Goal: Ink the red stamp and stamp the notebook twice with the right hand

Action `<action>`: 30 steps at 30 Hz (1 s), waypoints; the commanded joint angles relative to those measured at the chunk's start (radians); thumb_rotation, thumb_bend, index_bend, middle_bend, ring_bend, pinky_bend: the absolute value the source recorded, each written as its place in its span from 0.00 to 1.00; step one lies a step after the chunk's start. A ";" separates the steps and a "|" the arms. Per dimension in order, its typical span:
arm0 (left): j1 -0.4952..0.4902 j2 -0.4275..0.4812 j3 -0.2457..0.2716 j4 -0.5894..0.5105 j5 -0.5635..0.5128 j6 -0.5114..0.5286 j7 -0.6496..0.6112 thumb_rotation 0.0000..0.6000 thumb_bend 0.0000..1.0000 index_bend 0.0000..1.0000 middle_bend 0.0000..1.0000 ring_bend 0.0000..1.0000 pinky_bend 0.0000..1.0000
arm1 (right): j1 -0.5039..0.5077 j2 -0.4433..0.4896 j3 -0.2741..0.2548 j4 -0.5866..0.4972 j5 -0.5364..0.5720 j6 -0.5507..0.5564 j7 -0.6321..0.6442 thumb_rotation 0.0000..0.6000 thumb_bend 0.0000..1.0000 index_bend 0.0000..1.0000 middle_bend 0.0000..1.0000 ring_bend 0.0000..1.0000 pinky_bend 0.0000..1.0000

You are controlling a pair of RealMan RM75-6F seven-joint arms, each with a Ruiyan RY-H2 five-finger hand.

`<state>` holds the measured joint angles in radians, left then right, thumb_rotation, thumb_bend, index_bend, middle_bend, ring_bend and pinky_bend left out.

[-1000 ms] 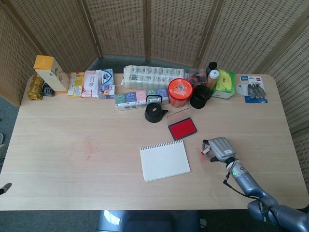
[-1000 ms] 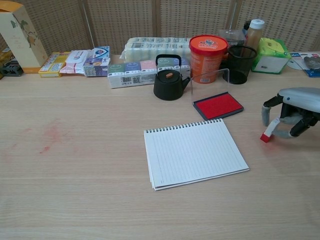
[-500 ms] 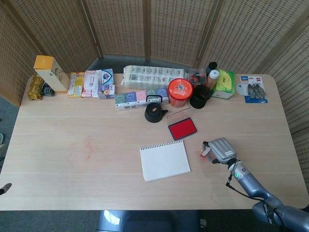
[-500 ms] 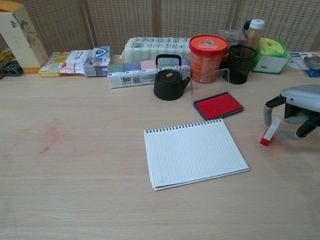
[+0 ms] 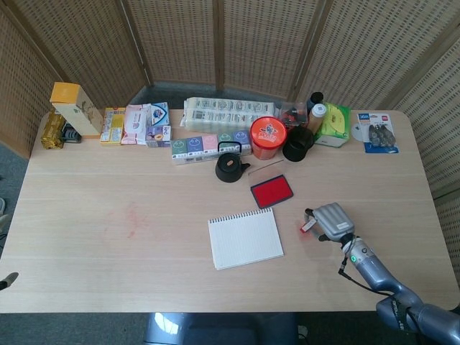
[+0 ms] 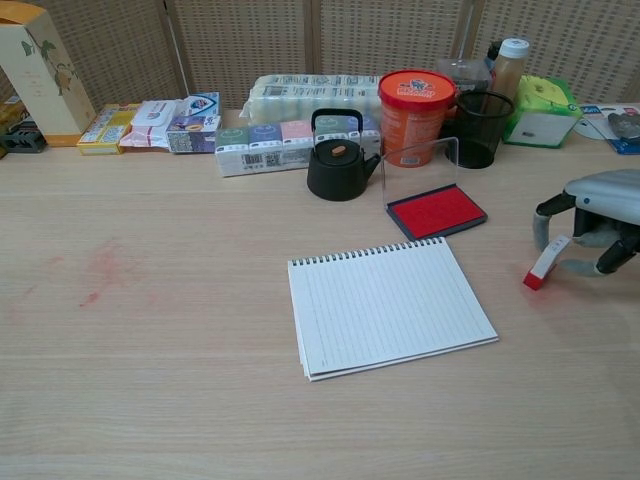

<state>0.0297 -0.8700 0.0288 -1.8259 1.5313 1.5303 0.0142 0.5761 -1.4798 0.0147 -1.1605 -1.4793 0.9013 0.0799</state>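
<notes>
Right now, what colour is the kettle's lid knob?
Orange-brown, on the black kettle; clearest in the chest view.

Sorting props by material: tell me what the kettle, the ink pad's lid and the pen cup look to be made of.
Kettle: probably cast iron or dark enamelled metal; matte black body, thin hoop handle, brown knob.
Ink pad lid: clear plastic, likely acrylic; the orange tub shows through it.
Pen cup: looks like black wire mesh metal; the wall seems perforated and see-through.
</notes>
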 commanded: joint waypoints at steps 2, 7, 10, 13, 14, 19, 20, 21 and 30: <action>0.000 -0.001 0.000 -0.001 0.001 0.000 0.002 1.00 0.00 0.00 0.00 0.00 0.01 | 0.002 -0.006 0.003 0.000 0.002 0.002 0.018 1.00 0.40 0.43 1.00 0.99 1.00; 0.001 -0.001 0.001 -0.001 0.000 0.001 0.001 1.00 0.00 0.00 0.00 0.00 0.01 | 0.007 -0.019 0.013 0.013 0.017 -0.006 0.030 1.00 0.40 0.43 1.00 0.99 1.00; 0.001 0.001 0.000 -0.001 -0.001 0.002 -0.002 1.00 0.00 0.00 0.00 0.00 0.01 | 0.008 -0.025 0.017 0.022 0.026 -0.011 0.033 1.00 0.41 0.44 1.00 0.99 1.00; 0.001 0.002 -0.001 0.000 0.000 0.003 -0.006 1.00 0.00 0.00 0.00 0.00 0.01 | 0.009 -0.028 0.022 0.030 0.034 -0.013 0.042 1.00 0.41 0.47 1.00 0.99 1.00; 0.001 0.002 -0.001 0.000 0.000 0.003 -0.006 1.00 0.00 0.00 0.00 0.00 0.01 | 0.009 -0.028 0.023 0.030 0.036 -0.013 0.045 1.00 0.41 0.47 1.00 0.99 1.00; 0.000 0.003 0.000 0.000 0.000 0.000 -0.006 1.00 0.00 0.00 0.00 0.00 0.01 | 0.008 -0.027 0.027 0.030 0.040 -0.010 0.068 1.00 0.41 0.49 1.00 0.99 1.00; 0.000 0.003 0.000 0.000 0.000 0.000 -0.006 1.00 0.00 0.00 0.00 0.00 0.01 | 0.008 -0.027 0.027 0.029 0.041 -0.010 0.073 1.00 0.41 0.49 1.00 0.99 1.00; 0.000 0.002 0.000 0.000 0.000 0.000 -0.005 1.00 0.00 0.00 0.00 0.00 0.01 | 0.007 -0.026 0.028 0.027 0.042 -0.010 0.080 1.00 0.40 0.49 1.00 0.99 1.00; 0.000 0.003 0.002 -0.002 0.001 -0.002 -0.005 1.00 0.00 0.00 0.00 0.00 0.01 | 0.009 -0.025 0.033 0.029 0.052 -0.022 0.124 1.00 0.40 0.49 1.00 0.99 1.00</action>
<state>0.0298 -0.8667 0.0309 -1.8282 1.5318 1.5281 0.0091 0.5849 -1.5051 0.0469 -1.1325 -1.4284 0.8806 0.2023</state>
